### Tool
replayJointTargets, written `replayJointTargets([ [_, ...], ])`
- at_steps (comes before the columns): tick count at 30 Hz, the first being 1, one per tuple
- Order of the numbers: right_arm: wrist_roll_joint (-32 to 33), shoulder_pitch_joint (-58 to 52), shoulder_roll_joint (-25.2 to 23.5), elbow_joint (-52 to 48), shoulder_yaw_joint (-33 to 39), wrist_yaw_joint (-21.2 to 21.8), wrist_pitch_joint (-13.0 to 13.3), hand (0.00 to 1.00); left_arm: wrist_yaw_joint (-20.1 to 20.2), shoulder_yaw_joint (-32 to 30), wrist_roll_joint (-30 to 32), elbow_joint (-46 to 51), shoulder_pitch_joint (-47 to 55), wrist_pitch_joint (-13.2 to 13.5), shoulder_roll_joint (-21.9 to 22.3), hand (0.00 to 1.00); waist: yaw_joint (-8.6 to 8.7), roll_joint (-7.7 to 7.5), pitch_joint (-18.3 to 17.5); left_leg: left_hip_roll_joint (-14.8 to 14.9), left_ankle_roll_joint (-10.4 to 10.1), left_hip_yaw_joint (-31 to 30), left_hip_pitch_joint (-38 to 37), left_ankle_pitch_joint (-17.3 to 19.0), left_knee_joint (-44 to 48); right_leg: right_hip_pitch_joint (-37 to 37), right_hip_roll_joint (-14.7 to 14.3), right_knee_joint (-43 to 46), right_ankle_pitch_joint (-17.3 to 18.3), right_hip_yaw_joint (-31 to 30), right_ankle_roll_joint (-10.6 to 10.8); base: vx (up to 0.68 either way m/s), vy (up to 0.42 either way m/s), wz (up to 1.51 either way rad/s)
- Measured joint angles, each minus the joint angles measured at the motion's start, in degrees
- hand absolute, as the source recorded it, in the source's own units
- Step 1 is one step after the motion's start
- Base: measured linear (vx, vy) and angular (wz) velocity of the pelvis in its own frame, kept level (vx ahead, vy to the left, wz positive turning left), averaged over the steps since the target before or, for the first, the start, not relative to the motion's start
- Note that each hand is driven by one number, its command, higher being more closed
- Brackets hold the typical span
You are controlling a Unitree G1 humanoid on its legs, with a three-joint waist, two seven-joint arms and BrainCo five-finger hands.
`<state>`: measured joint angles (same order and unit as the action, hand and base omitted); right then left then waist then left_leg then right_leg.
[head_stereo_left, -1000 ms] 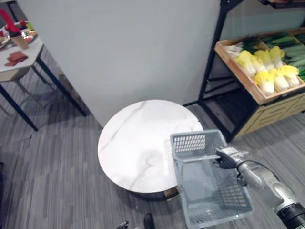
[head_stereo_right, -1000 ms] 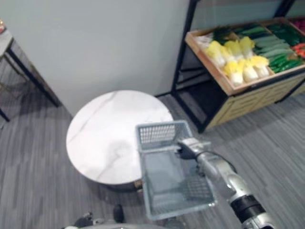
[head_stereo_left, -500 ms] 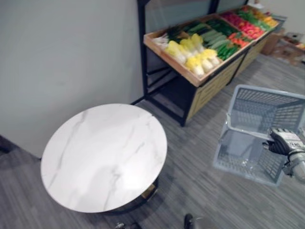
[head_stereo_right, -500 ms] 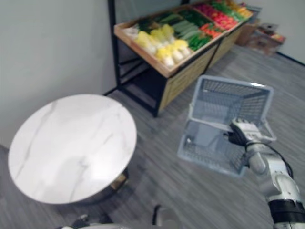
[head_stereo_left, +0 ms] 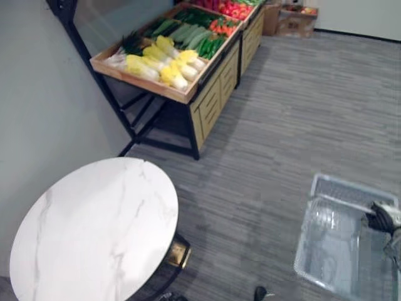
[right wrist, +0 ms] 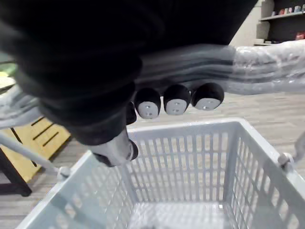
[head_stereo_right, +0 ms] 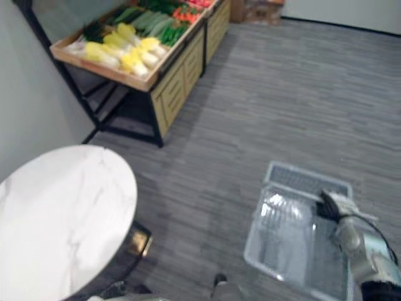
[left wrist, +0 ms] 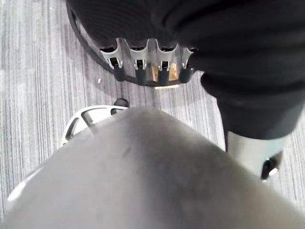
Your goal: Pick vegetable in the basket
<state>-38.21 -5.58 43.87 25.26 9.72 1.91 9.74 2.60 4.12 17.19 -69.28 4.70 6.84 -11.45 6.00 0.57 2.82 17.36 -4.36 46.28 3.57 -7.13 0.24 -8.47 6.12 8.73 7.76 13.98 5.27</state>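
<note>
Grey basket (head_stereo_left: 326, 251) is held empty, fingers of the right hand (head_stereo_right: 336, 205) curled round its handle (right wrist: 267, 57); the vegetables (head_stereo_left: 169, 66) on the wooden stand (head_stereo_left: 188, 97) must be approached next.

Light: bright, even, apparently from overhead. Glare: sheen on white table (head_stereo_left: 94, 232), glints on wrapped basket handle (right wrist: 267, 67). Shadow: deep under vegetable stand (head_stereo_left: 210, 103). Left wrist view: dim, shaded foreground.
</note>
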Motion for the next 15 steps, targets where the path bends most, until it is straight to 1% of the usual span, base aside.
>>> replayJointTargets([
  [1, 0.01, -0.65, -0.23, -0.01, 0.12, -0.02, 0.27, 1.0, -0.01, -0.17, 0.09, 0.31, 0.13, 0.02, -0.03, 0.0, 0.16, 0.5, -0.34, 0.46, -0.19, 0.41, -0.22, -0.17, 0.27, 0.24, 0.03, -0.32, -1.32, 1.48, 0.43, 0.03, -0.002, -0.22],
  [3, 0.01, -1.49, -1.32, 0.0, 0.71, -0.04, 0.59, 1.0, 0.01, -0.5, 0.6, 0.46, 0.25, 0.01, -0.03, 0.0, 0.54, 0.54, -0.3, 1.49, -0.25, 0.4, -0.81, -0.2, 1.42, 1.84, -0.82, -1.3, -2.91, 1.38, -0.26, 0.08, -0.036, -0.15],
  [4, 0.01, -1.49, -2.02, 0.01, 1.07, -0.12, 0.66, 1.0, 0.01, -0.78, 1.45, 0.62, 0.3, 0.0, 0.01, 0.0, 1.19, 0.73, -0.21, 2.04, -0.31, 0.37, -1.24, -0.24, 2.36, 2.87, -0.82, -1.77, -3.08, 1.35, -0.31, 0.08, -0.032, -0.08],
  [5, 0.02, -1.47, -2.17, 0.05, 1.26, -0.34, 0.67, 1.0, 0.01, -0.86, 1.71, 0.88, 0.37, 0.0, 0.15, 0.0, 1.45, 0.92, -0.11, 2.23, -0.44, 0.39, -1.52, -0.33, 2.83, 3.23, -0.83, -1.79, -3.08, 1.3, -0.31, 0.03, -0.021, -0.09],
  [7, 0.03, -1.47, -2.18, 0.73, 1.84, -1.6, 1.03, 1.0, -0.02, -1.22, 2.22, 1.08, 0.4, 0.07, 0.83, 0.0, 1.51, 1.64, 0.24, 2.5, -0.45, -0.37, -2.06, -0.32, 5.07, 4.12, -0.56, -1.81, -3.08, 0.38, -0.31, 0.0, -0.031, -0.14],
  [8, 0.01, -1.34, -2.21, 1.52, 2.61, -2.32, 1.06, 1.0, -0.06, -1.62, 2.69, 1.12, 0.4, 0.11, 1.3, 0.0, 1.45, 1.75, 0.86, 2.41, -0.49, -4.52, -1.52, -0.28, 7.6, 4.76, -0.17, -1.8, -3.12, -0.69, -0.31, -0.01, -0.043, -0.18],
  [9, -0.01, -0.99, -2.25, 2.58, 2.94, -2.74, 0.97, 1.0, -0.12, -1.91, 3.22, 1.11, 0.55, 0.14, 1.61, 0.0, 1.38, 2.14, 0.9, 1.88, -0.9, -9.99, -0.7, 0.07, 9.97, 4.97, 0.4, -1.77, -3.19, -1.82, -0.24, -0.04, -0.017, -0.44],
  [10, -0.16, 0.3, -2.23, 3.77, 3.0, -2.78, 0.71, 1.0, -0.22, -2.35, 3.34, 1.17, 1.0, 0.24, 2.38, 0.0, 0.61, 2.99, 1.19, -0.95, -3.82, -20.83, -0.14, 4.75, 9.68, 4.9, 1.52, -1.81, -3.65, -4.08, -0.13, -0.06, 0.08, -0.73],
  [11, -0.33, 1.25, -2.34, 4.77, 2.99, -2.78, 0.66, 1.0, -0.45, -2.54, 3.34, 1.62, 1.21, 0.35, 3.02, 0.0, -0.3, 3.91, 1.62, -3.39, -4.7, -27.74, -0.45, 6.56, 9.14, 4.61, 1.44, -1.93, -4.06, -6.15, 0.09, -0.07, 0.164, -1.07],
  [12, -0.61, 1.41, -2.77, 5.38, 2.97, -2.77, 0.6, 1.0, -0.67, -2.58, 3.35, 1.68, 1.31, 0.51, 3.73, 0.0, -1.37, 5.07, 2.12, -5.57, -4.57, -32.97, -1.59, 7.56, 7.98, 4.57, 0.58, -2.46, -4.49, -8.37, 0.31, -0.05, 0.182, -0.93],
  [13, -0.78, 1.25, -3.43, 5.41, 2.97, -2.74, 0.6, 1.0, -0.78, -2.66, 3.33, 1.68, 1.44, 0.55, 3.9, 0.0, -1.5, 5.32, 2.23, -5.59, -3.81, -32.83, -2.47, 8.82, 7.66, 4.53, 0.08, -2.86, -4.51, -9.2, 0.39, -0.04, 0.144, -0.76],
  [14, -1.38, 0.87, -4.59, 5.33, 2.94, -2.73, 0.72, 1.0, -0.99, -2.87, 3.34, 1.61, 1.57, 0.57, 3.98, 0.0, -1.49, 5.32, 2.34, -5.43, -4.06, -33.56, -3.03, 10.3, 7.29, 3.94, -0.34, -3.13, -4.59, -10.02, 0.6, -0.07, 0.129, -0.59],
  [15, -1.83, 0.5, -4.95, 4.83, 2.92, -2.73, 1.16, 1.0, -1.11, -3.13, 3.32, 1.59, 1.65, 0.74, 3.93, 0.0, -1.47, 5.28, 2.44, -5.48, -4.08, -34.26, -3.08, 12.8, 7.21, 3.48, -0.92, -3.91, -4.95, -11.42, 1.17, -0.07, 0.201, -0.66],
])
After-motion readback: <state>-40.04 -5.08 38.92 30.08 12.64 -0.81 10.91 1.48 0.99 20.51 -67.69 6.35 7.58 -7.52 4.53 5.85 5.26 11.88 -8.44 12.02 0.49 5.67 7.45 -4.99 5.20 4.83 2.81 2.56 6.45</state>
